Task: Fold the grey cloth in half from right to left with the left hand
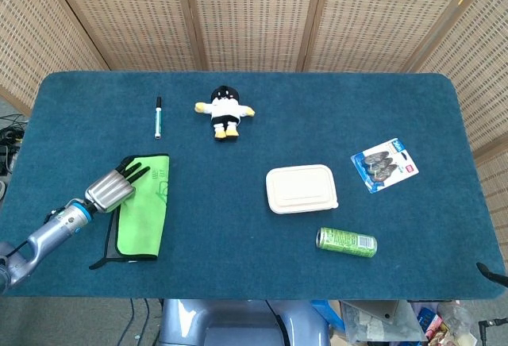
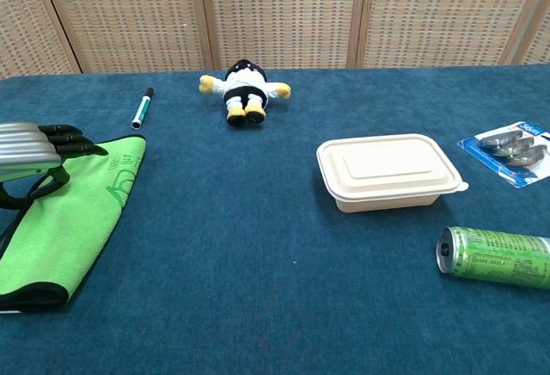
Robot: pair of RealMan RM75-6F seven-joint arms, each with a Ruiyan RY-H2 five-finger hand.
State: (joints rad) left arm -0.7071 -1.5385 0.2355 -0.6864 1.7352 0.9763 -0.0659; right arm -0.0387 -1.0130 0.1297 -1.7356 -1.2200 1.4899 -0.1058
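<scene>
Cloth (image 1: 143, 205) folded, left hand (image 1: 111, 189) pinching edge

Bright green cloth (image 1: 144, 205), dark-edged; blue table (image 1: 262, 116).

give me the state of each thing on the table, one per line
cloth: folded over, green side up, lying flat
left hand: at the cloth's far left corner, grip unclear
takeout box: lid closed
green can: lying on its side
marker: capped, lying flat
plush toy: lying on its back
blister pack: lying flat
</scene>
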